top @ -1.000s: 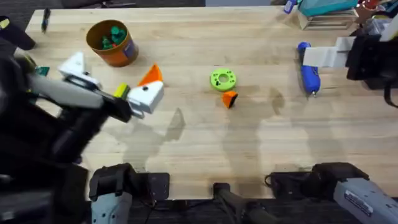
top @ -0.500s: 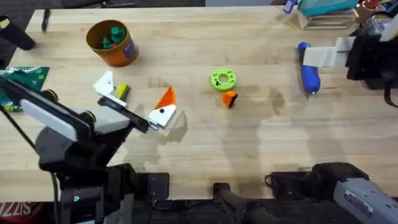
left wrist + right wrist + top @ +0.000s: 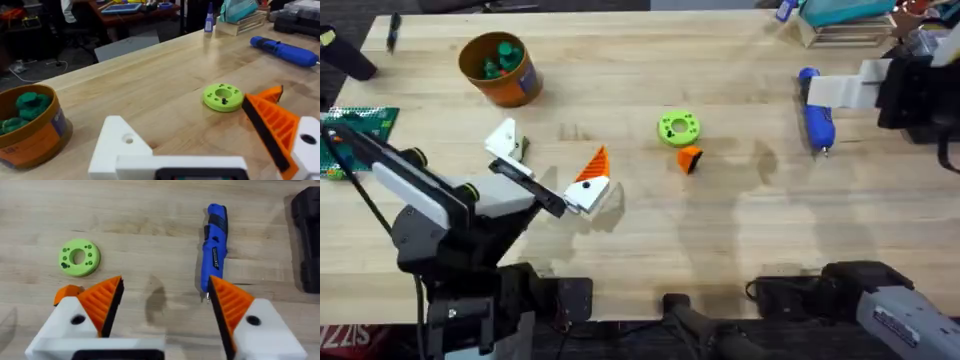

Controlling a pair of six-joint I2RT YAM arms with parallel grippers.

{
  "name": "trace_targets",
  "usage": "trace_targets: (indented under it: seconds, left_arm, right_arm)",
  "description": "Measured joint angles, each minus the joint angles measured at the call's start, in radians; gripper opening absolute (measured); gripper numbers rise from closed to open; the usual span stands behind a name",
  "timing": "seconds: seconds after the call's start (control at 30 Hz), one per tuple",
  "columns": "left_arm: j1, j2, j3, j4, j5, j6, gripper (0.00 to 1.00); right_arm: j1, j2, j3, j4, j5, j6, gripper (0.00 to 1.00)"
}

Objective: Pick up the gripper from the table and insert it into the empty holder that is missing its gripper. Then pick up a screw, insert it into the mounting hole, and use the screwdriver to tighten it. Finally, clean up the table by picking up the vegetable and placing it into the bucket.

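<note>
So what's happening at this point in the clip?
Nothing is being held. The left gripper hangs open over the table; one finger carries an orange pad, the other, the holder, is bare white. The loose gripper lies by the green disc, untouched. The right gripper is open near the screwdriver, which lies on the table. The bucket holds dark green pieces.

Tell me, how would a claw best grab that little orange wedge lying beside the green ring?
Probably from straight above, fingers closing across the narrow sides of the gripper. It lies flat on the table, close to the green ring but with open wood on its other sides.
</note>
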Motion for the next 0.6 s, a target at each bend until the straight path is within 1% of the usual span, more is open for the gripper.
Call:
trace_targets:
  seconds: [0.23, 0.6]
  left_arm:
    - [0.000, 0.000, 0.000, 0.000, 0.010, -0.028, 0.985]
    - [0.000, 0.000, 0.000, -0.001, 0.014, -0.036, 0.985]
  right_arm:
    - [0.000, 0.000, 0.000, 0.000, 0.000, 0.000, 0.994]
    - [0.000, 0.000, 0.000, 0.000, 0.000, 0.000, 0.994]
